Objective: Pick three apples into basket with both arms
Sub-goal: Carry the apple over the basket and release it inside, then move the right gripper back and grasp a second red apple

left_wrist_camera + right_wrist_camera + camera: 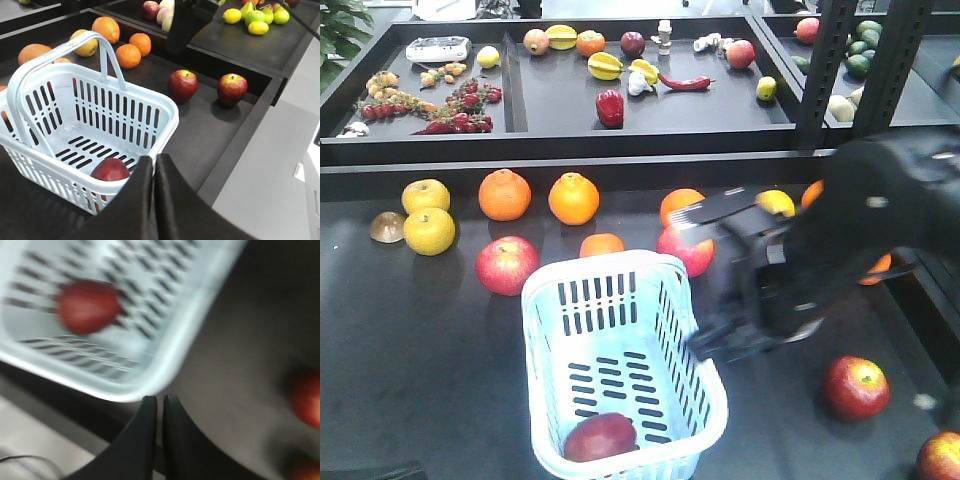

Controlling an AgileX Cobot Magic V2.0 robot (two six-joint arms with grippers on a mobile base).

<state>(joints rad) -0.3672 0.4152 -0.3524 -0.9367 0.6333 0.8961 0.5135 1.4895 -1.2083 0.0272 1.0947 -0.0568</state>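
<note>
Apple lies at six o'clock inside basket; left gripper and right gripper are clenched, empty.

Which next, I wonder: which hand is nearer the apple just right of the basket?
Right. The right hand is on the apple's side of the basket, the left hand across it.

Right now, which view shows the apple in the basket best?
Left wrist: the apple is sharp and close, only its underside hidden by the basket wall. Front shows it smaller, behind the rim. Right wrist shows it blurred.
</note>
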